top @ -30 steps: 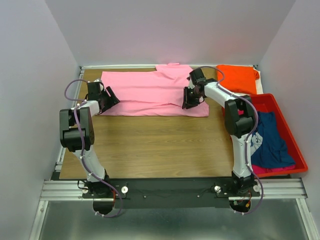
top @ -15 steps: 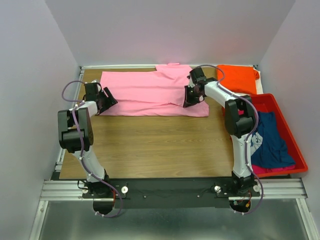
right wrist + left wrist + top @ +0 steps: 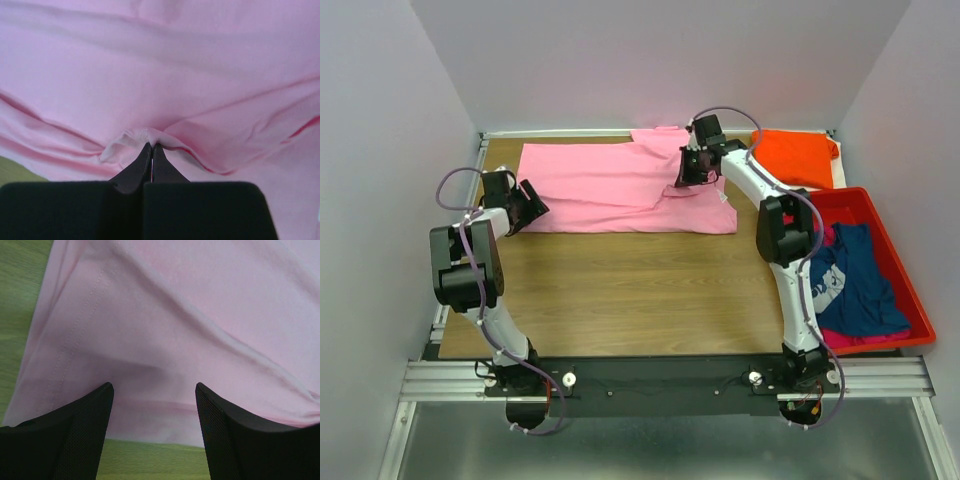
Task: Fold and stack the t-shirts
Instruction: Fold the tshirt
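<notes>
The light pink t-shirt lies spread across the far part of the table. My right gripper is shut on a pinch of its fabric and holds that edge folded up over the shirt's right part. My left gripper is open at the shirt's near left corner, its fingers straddling the hem without gripping. The orange t-shirt lies folded at the far right. The navy t-shirt with white print lies in the red bin on a magenta one.
The red plastic bin stands at the right edge of the table. Grey walls close in the table on three sides. The wooden tabletop shows bare in the middle and near the arms.
My right gripper has moved toward the far wall and a little left, pulling pinched pink fabric with it. My left gripper has shifted slightly left and nearer at the shirt's corner.
</notes>
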{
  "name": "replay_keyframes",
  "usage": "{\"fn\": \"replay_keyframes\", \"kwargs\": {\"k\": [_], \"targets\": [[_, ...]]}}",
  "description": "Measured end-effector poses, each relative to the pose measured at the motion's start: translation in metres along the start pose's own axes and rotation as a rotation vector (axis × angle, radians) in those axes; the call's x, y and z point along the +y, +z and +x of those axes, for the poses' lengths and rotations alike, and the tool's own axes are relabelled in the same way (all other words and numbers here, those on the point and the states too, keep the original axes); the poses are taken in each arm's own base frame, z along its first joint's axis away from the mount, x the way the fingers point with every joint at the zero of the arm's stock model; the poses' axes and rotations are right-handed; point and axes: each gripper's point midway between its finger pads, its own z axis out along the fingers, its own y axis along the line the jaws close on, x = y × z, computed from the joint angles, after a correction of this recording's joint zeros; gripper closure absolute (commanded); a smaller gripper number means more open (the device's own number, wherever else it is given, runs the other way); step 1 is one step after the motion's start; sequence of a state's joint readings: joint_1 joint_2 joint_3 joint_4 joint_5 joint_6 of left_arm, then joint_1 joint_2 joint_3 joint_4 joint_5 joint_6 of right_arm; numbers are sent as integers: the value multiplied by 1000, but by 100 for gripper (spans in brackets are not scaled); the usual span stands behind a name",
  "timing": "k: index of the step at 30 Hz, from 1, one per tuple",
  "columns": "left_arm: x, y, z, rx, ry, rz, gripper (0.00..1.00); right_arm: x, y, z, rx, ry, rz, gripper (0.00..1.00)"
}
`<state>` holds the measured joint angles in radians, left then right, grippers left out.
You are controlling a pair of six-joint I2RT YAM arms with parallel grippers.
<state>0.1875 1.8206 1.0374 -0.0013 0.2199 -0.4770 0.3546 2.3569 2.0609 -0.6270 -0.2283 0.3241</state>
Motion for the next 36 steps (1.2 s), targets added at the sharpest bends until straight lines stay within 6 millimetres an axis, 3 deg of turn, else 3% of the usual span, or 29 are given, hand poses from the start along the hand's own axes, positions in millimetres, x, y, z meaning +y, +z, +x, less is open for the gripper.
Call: {"fn": "replay_keyframes", "kwargs": {"k": [6, 17, 25, 28, 31, 36], "targets": [[5, -4, 2, -2, -1, -7, 25, 1, 25, -16, -28, -8, -22, 98], [6, -5, 4, -9, 5, -3, 25, 15, 32, -25, -48, -43, -62, 96], [6, -5, 4, -9, 8, -3, 25, 30, 39, -17, -33, -78, -89, 94], [6, -7, 5, -9, 11, -4, 25, 33, 42, -15, -29, -88, -94, 85], [6, -8, 6, -8, 12, -4, 25, 36, 44, -15, -29, -92, -103, 51], [7, -10, 8, -1, 14, -8, 25, 39, 43, -14, -24, -90, -118, 20]]}}
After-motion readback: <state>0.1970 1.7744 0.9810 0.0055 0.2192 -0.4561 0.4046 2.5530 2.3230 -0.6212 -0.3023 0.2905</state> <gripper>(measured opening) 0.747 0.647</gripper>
